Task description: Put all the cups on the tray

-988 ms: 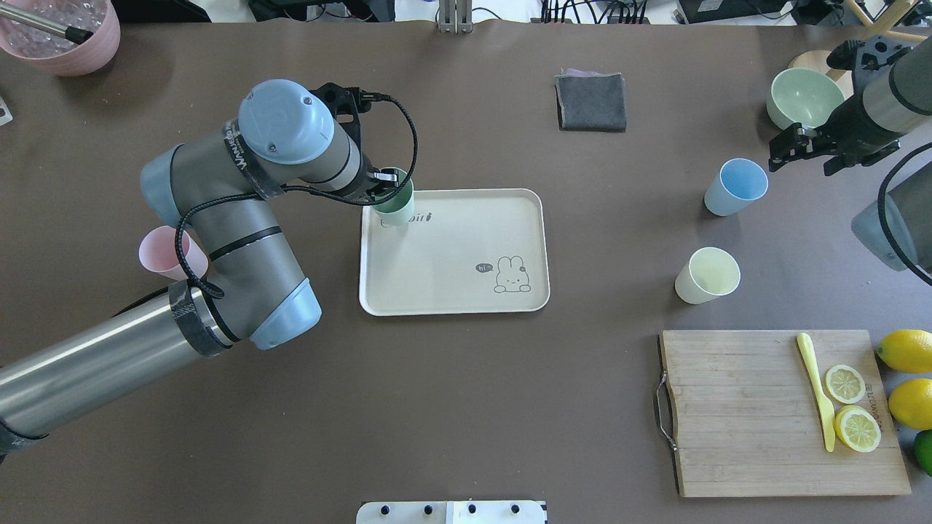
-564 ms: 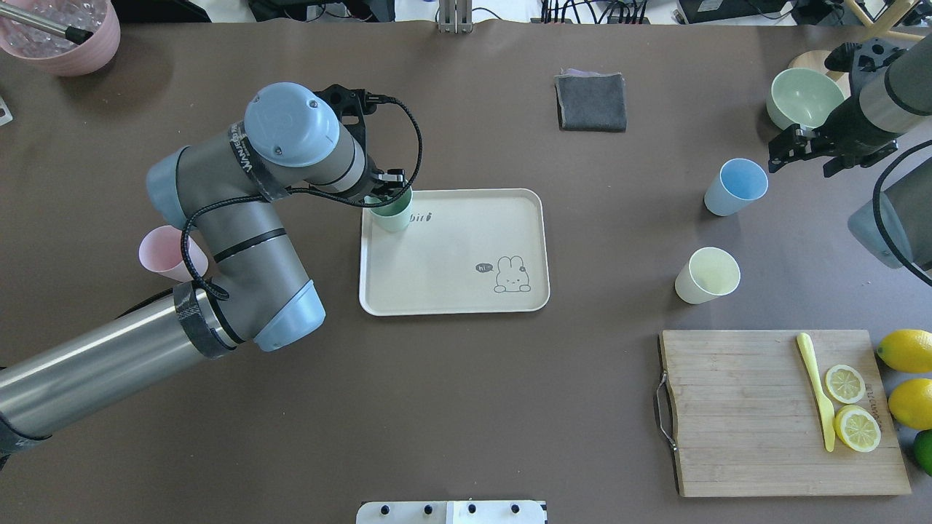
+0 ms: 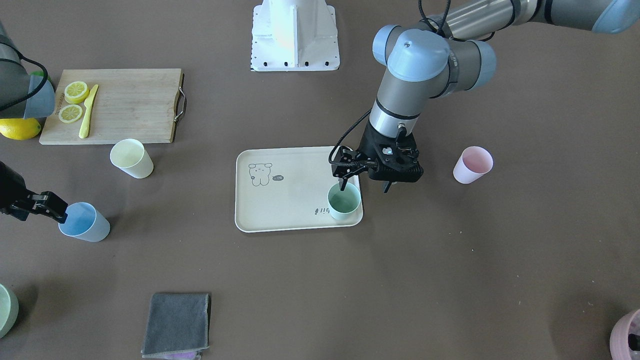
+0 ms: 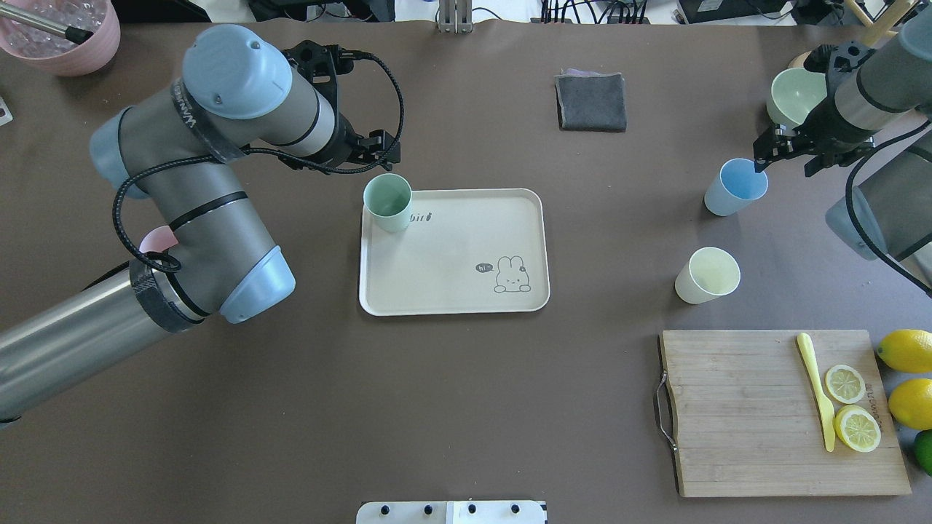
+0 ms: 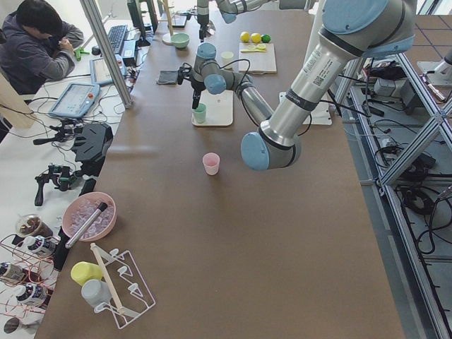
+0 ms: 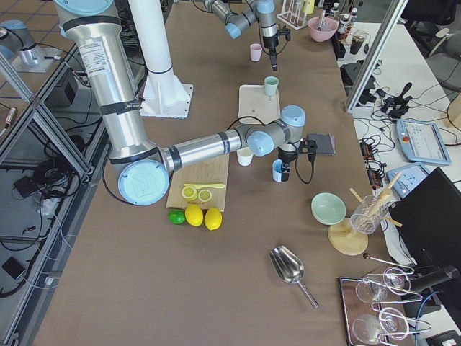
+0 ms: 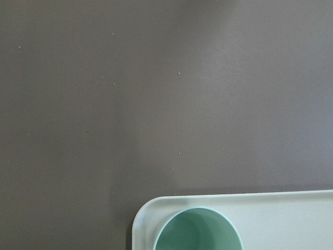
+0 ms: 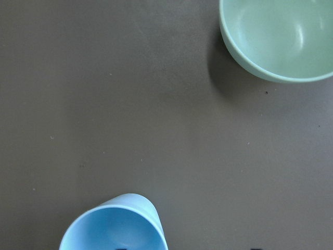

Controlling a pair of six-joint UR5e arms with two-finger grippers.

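While the mint green plastic cup [image 4: 387, 202] stands upright in a corner of the cream rectangular plastic tray [image 4: 451, 244], three cups sit out on the surface.
Looks like the right gripper [image 4: 785, 166] hangs jaws apart and empty at the far rim of the light blue plastic cup [image 4: 735, 187], so that cup lies just robot-ward of it; the left gripper [image 3: 364, 187] is open and empty above the mint one, with the pale pink plastic cup [image 3: 472, 164] upright on that side, probably its job.
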